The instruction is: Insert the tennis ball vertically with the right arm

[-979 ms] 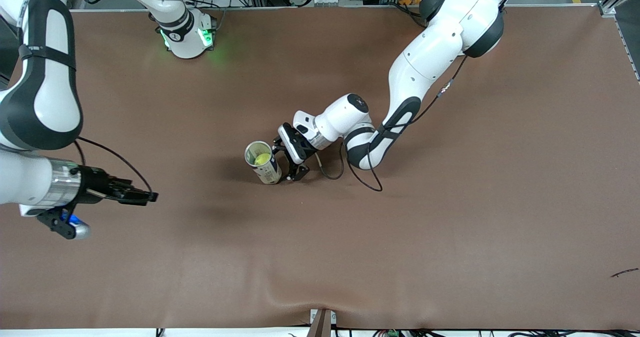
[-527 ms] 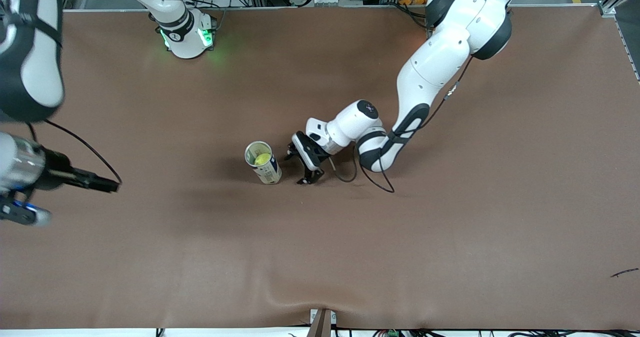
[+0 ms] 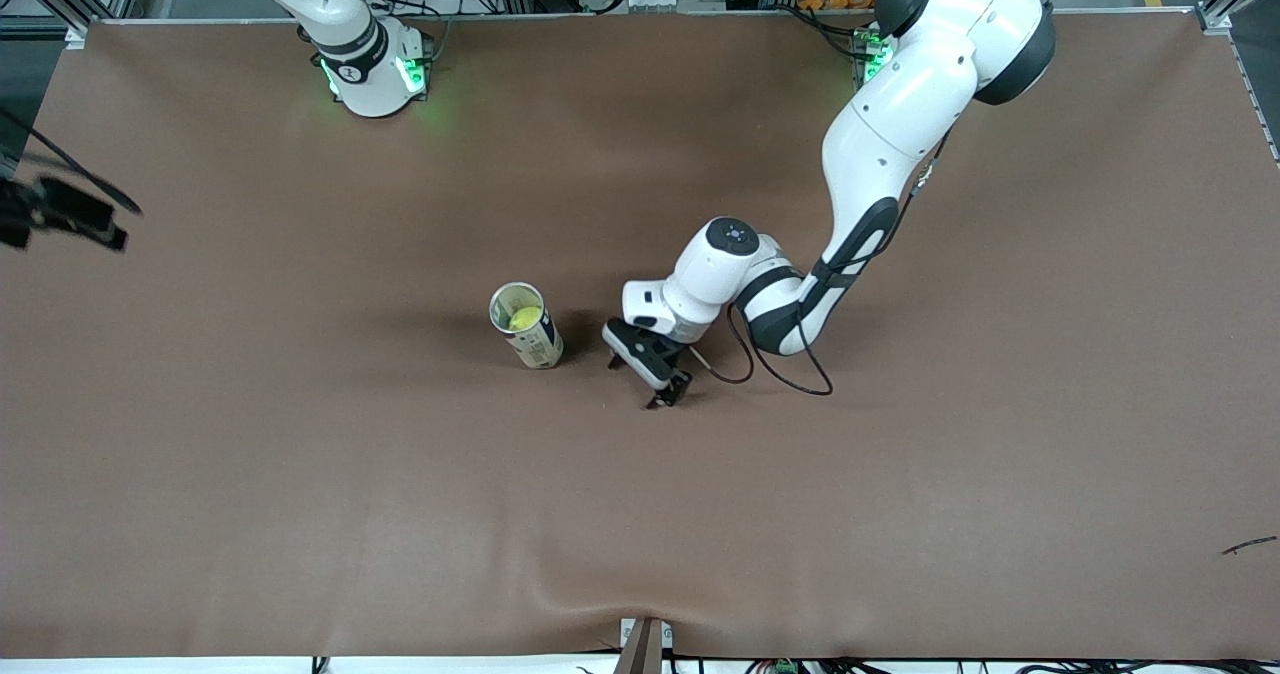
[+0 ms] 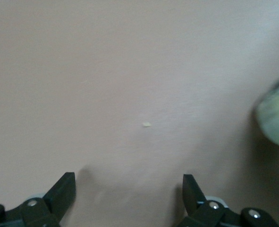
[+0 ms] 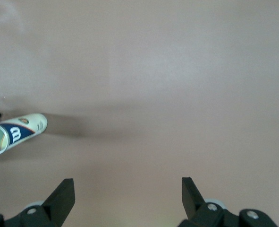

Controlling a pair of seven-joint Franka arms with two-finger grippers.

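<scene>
I see the cream and dark blue tennis ball can (image 3: 527,325) standing upright near the middle of the brown table (image 3: 900,474), the yellow-green tennis ball (image 3: 520,318) sitting inside its open top. My left gripper (image 3: 650,374) hangs low over the table just beside the can, toward the left arm's end, fingers (image 4: 63,191) spread wide and holding nothing. My right gripper (image 5: 127,201) is up over the right arm's end of the table, fingers (image 5: 63,194) likewise released and empty, its wrist view showing the can (image 5: 16,134) well away
</scene>
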